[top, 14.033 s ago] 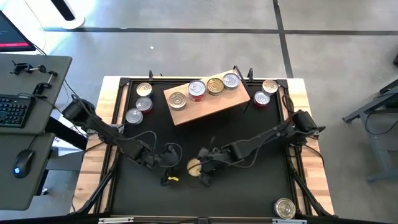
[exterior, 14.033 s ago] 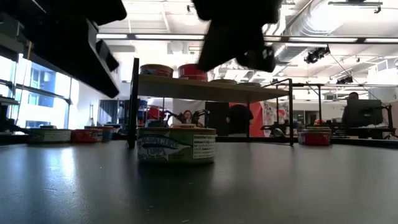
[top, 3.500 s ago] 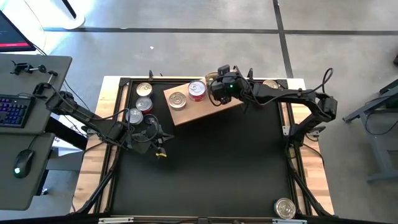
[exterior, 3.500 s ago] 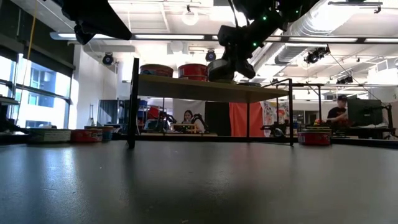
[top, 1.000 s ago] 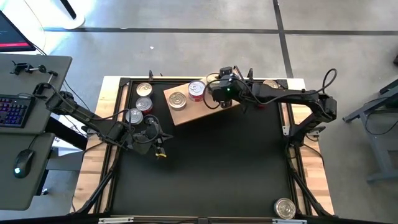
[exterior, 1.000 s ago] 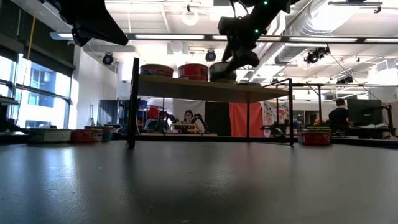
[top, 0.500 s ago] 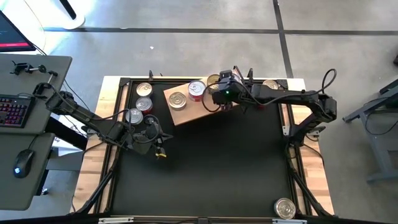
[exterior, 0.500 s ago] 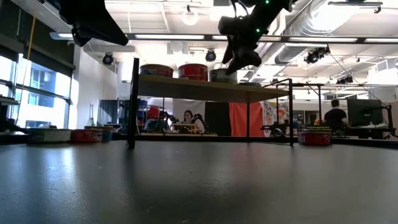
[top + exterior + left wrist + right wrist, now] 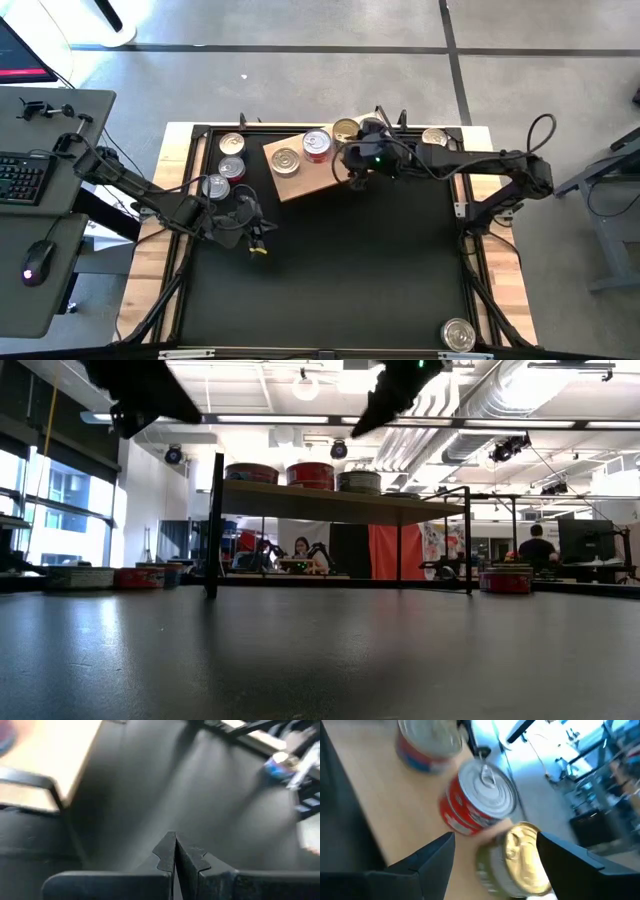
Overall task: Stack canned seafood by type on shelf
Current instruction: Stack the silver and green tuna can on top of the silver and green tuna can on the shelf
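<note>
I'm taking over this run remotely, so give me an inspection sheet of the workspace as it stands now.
Surface: black table mat, mostly bare.
Job's things: wooden shelf carries a gold-lidded can, a red-sided can and two silver-lidded cans; three cans sit left of it, two right of it, one loose can lies at the near right corner.
Clutter: nothing seen.
Grippers: right gripper open over the shelf, fingers empty, gold-lidded can between them but apart; left gripper shut, empty, raised at the left.
Cables: looped along both arms.
Surroundings: desk with keyboard at left; people far behind.
</note>
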{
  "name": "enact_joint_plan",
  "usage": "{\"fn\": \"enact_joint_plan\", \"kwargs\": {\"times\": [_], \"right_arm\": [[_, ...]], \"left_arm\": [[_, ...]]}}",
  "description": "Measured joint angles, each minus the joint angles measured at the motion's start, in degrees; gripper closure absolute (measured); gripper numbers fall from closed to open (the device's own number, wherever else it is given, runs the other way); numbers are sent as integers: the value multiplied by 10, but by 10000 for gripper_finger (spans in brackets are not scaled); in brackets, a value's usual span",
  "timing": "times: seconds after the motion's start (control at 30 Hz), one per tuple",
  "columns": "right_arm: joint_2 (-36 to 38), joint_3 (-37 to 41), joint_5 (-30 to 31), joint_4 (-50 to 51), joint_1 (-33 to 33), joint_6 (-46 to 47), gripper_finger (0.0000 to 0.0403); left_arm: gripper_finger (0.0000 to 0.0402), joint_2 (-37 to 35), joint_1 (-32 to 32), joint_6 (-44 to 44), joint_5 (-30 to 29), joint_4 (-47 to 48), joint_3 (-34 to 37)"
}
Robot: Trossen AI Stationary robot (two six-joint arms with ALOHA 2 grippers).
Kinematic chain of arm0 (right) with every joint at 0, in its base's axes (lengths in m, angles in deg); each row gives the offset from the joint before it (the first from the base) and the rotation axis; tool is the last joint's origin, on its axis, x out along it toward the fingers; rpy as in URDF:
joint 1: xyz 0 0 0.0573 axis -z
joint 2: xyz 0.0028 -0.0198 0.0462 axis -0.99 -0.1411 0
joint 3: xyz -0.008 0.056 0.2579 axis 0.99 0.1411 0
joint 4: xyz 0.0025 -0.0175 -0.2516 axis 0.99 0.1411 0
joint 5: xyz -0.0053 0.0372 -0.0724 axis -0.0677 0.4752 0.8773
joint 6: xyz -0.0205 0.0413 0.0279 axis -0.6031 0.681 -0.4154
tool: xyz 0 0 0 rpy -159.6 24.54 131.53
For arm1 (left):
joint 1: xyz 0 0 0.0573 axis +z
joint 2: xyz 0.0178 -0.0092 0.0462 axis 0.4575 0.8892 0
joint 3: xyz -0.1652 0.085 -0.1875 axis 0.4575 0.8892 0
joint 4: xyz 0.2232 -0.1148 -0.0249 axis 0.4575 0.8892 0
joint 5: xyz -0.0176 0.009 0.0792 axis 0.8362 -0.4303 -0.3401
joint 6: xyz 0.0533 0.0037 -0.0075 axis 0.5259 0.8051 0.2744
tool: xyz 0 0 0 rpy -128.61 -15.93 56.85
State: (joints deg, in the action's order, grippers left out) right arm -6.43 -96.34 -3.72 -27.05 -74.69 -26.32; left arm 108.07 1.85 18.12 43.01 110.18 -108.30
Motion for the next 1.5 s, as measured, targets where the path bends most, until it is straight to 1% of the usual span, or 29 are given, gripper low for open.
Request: {"fn": "enact_joint_plan", "kwargs": {"times": [0.1,0.13,0.2,0.27,0.33,0.4,0.43,0.5,0.57,0.63,0.67,0.73,0.8,0.83,0.87,0.97,1.0,1.07,1.2,1.3,1.5], "right_arm": [[10,0,-4,-7,-24,130,132],[11,0,-5,-11,-32,181,132],[11,0,-19,-19,-44,272,132],[10,0,-55,-21,-54,334,132],[8,0,-105,-29,-60,357,132],[6,0,-149,-25,-64,351,132],[6,0,-160,-25,-67,349,132],[7,0,-164,-17,-71,344,132],[6,0,-162,-1,-70,344,138],[0,0,-148,18,-63,347,163],[-3,0,-145,27,-59,347,184],[-17,0,-145,43,-52,346,251],[-32,0,-148,44,-45,334,339],[-40,0,-155,42,-40,330,369],[-50,0,-163,36,-36,330,383],[-74,0,-186,19,-29,342,380],[-78,0,-189,13,-30,343,385],[-81,0,-190,5,-34,345,398],[-81,0,-191,5,-52,358,396],[-81,0,-189,5,-63,365,401],[-81,0,-172,5,-86,377,402]], "left_arm": [[402,-2,1,12,16,-46,0],[402,-3,10,9,30,-46,-6],[402,-3,45,-15,75,-16,-27],[402,-3,96,-30,141,59,-55],[402,-3,149,-19,188,178,-91],[401,-3,193,3,191,302,-131],[401,-4,213,13,187,358,-149],[402,-7,245,17,183,451,-170],[401,-9,271,11,185,524,-169],[402,-9,292,14,190,570,-147],[401,-9,302,21,194,586,-126],[401,-8,323,23,207,592,-78],[401,-8,344,28,209,576,-29],[402,-7,355,28,208,566,-7],[402,-6,366,25,204,554,12],[401,-4,399,40,197,508,49],[401,-2,410,52,186,497,55],[402,7,433,59,166,480,61],[402,22,471,74,141,448,61],[401,47,490,76,120,433,61],[401,117,524,89,118,425,61]]}}
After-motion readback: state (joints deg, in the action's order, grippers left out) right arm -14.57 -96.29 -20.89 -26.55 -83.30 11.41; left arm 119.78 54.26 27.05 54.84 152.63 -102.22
